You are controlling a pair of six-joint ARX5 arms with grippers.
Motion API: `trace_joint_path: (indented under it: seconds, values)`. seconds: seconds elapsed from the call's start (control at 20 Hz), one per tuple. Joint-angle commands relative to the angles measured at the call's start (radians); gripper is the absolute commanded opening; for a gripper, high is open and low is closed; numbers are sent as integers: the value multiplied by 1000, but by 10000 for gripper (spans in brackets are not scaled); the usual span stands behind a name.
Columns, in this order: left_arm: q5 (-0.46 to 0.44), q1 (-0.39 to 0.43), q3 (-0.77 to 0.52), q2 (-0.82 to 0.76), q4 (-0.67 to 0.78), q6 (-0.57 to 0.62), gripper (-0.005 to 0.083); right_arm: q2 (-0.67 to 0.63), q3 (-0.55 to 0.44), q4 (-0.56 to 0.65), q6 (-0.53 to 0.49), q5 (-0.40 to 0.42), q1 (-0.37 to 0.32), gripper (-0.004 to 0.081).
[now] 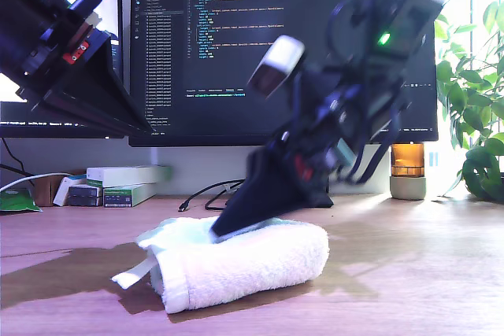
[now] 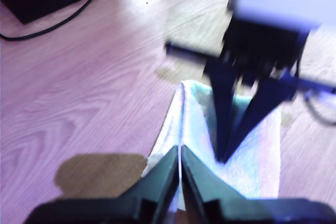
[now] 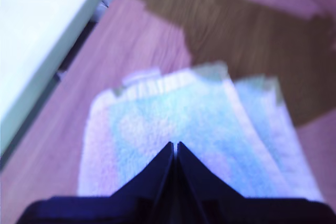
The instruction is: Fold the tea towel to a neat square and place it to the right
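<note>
My second claw (image 1: 223, 230), closed, touches the tea towel (image 1: 264, 261) lying crosswise.

The towel (image 1: 244, 261) is pale mint-white with faint pink tints; the gripper (image 1: 224, 230) on it is black; the desk (image 1: 409, 273) beneath shows brown wood grain.

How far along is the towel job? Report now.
Done: the tea towel lies folded into a thick bundle on the desk. In hand: my second gripper, shut, presses on its top; my first gripper hangs shut above. Left: squaring it up and setting it aside.
</note>
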Motion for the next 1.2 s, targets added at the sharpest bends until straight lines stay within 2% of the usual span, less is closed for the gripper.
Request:
trace_joint_path:
  seconds: [0.0, 0.05, 0.15, 0.2, 0.3, 0.45, 0.6, 0.8, 1.0, 1.15]
  values:
    - [-2, -1, -15, -8, -10, -2, -19, 41, -5, 1, 10, 51, 3, -10]
    - [-2, -1, -15, -8, -24, -2, -19, 46, -5, 0, 32, 91, 2, -11]
    - [-6, -1, -15, -8, -50, -2, -19, 46, -5, 37, 190, 208, 2, -11]
    - [-11, -1, -15, -8, -59, -2, -19, 46, -5, 64, 365, 293, 0, -11]
    - [-26, -1, -15, -8, -72, -1, -19, 46, -5, 100, 562, 462, -29, -11]
    - [-28, -1, -15, -8, -72, 8, -19, 46, -5, 109, 895, 680, -103, -11]
    - [-29, -1, -15, -8, -72, 14, -19, 46, -7, 1, 1101, 851, -204, -11]
    - [-29, -1, -15, -8, -85, 33, -19, 26, -73, -114, 1216, 885, -325, -11]
    - [-31, -1, -15, -8, -89, 33, -19, -94, -280, -44, 1351, 888, -388, -10]
    - [-30, -1, -15, -8, -83, 32, -19, -211, -442, -5, 1410, 893, -397, -10]
